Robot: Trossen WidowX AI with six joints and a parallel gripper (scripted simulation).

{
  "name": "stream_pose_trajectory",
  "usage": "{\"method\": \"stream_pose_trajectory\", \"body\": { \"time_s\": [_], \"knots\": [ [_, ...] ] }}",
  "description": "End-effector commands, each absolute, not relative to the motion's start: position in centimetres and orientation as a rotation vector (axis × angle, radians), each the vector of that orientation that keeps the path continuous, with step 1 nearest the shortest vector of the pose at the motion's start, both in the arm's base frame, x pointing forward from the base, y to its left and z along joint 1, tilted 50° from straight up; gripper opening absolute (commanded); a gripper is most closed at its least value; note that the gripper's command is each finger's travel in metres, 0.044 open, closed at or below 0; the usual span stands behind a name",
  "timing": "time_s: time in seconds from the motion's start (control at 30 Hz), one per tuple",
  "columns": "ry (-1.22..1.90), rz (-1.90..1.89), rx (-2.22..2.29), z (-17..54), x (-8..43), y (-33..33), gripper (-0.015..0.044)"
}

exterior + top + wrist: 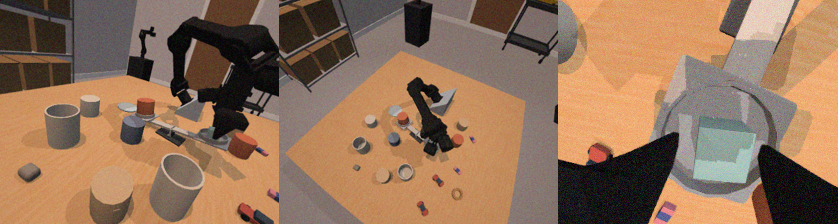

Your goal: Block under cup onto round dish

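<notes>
One red cup [403,118] [146,107] stands on the far end of the balance [413,129] [176,128] [760,45]. The other red cup [457,140] [242,145] [760,206] stands on the table beside the raised end. A pale green block [211,129] [725,150] lies uncovered in the ringed pan at that raised end. My gripper [438,146] [719,145] is open, with its fingertips on either side of the block in the wrist view and gaps on both sides; the arm partly hides the pan in the top and exterior views. The round dish [395,111] [127,107] lies bare behind the covered end.
A blue cylinder [394,139] [132,129] stands beside the beam. A grey wedge [443,101] [191,110] stands behind it. A tan cylinder [462,124] is near the uncovered red cup. Two grey open containers [361,145] [176,187], toy cars and a ring [452,194] lie farther out.
</notes>
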State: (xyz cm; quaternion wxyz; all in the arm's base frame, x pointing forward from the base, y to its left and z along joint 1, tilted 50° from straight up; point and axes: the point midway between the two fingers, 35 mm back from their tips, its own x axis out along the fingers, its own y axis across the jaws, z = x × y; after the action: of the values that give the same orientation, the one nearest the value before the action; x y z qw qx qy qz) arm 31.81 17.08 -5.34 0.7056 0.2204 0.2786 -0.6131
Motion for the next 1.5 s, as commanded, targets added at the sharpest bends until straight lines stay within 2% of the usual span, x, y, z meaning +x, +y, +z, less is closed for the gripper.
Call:
{"method": "stream_pose_trajectory", "body": {
  "time_s": [0.0, 0.1, 0.37, 0.5, 1.03, 1.2, 1.47],
  "knots": [
    [0.619, -1.359, 0.483, -5.5, 31.8, 16.8, 0.0234],
    [0.619, -1.359, 0.483, -5.5, 31.8, 16.8, 0.0155],
    [0.619, -1.359, 0.483, -5.5, 31.8, 16.8, 0.0102],
    [0.623, -1.351, 0.485, -5.0, 31.8, 17.4, 0.0000],
    [0.664, -1.268, 0.503, 0.8, 30.6, 23.7, 0.0000],
    [0.667, -1.268, 0.504, 1.1, 30.8, 23.4, 0.0000],
    [0.686, -1.264, 0.508, 5.3, 32.8, 19.1, 0.0000]
  ]
}}
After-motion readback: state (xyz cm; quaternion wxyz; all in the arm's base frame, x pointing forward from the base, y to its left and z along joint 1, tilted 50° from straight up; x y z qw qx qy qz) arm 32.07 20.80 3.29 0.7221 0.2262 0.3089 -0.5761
